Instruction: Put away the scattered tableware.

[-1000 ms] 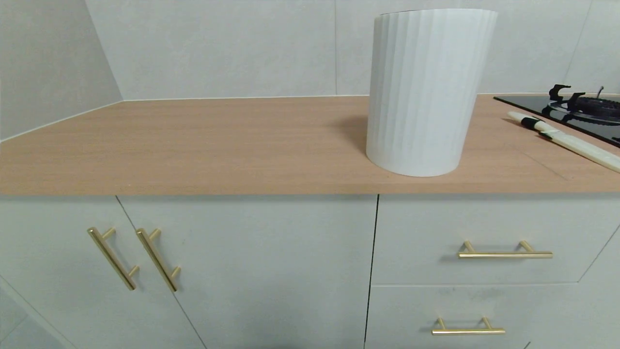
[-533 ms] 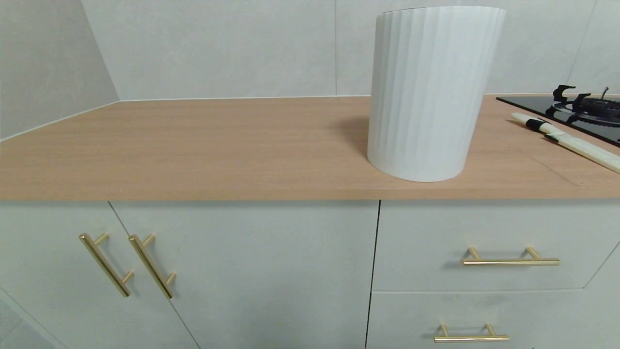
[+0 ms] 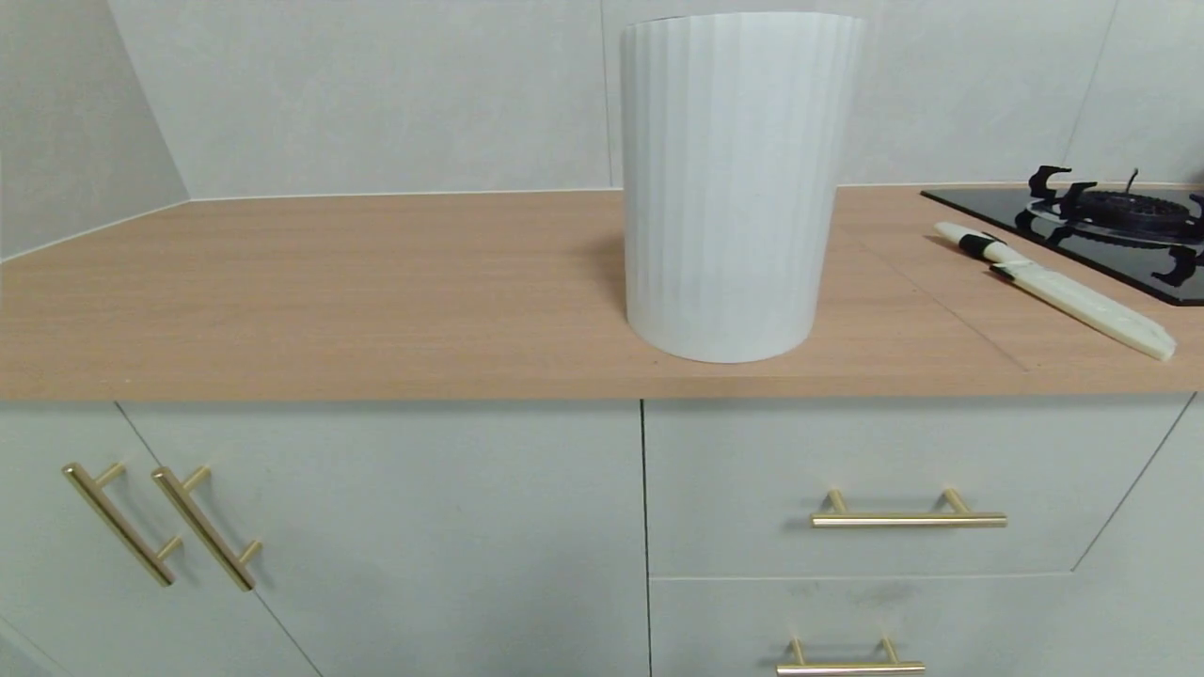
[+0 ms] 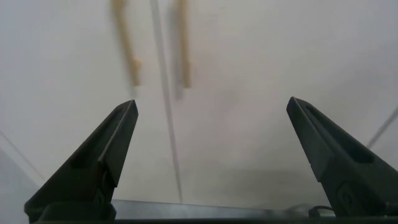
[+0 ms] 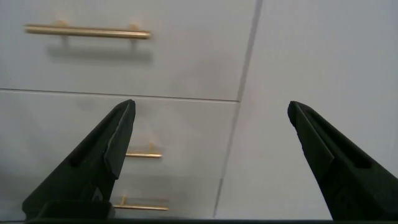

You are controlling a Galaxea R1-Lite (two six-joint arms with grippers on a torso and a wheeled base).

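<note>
Knife (image 3: 1053, 287) lies flat, tip front-right, handle back-left; left hand (image 4: 211, 104) and right hand (image 5: 211, 106) gape apart.

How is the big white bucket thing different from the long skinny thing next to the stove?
The container stands upright; the knife lies flat. The container is tall and wide; the knife is long and thin. The container is white all over with ribbed sides; the knife is cream with a black band. Both are pale and sit on the wooden countertop.
</note>
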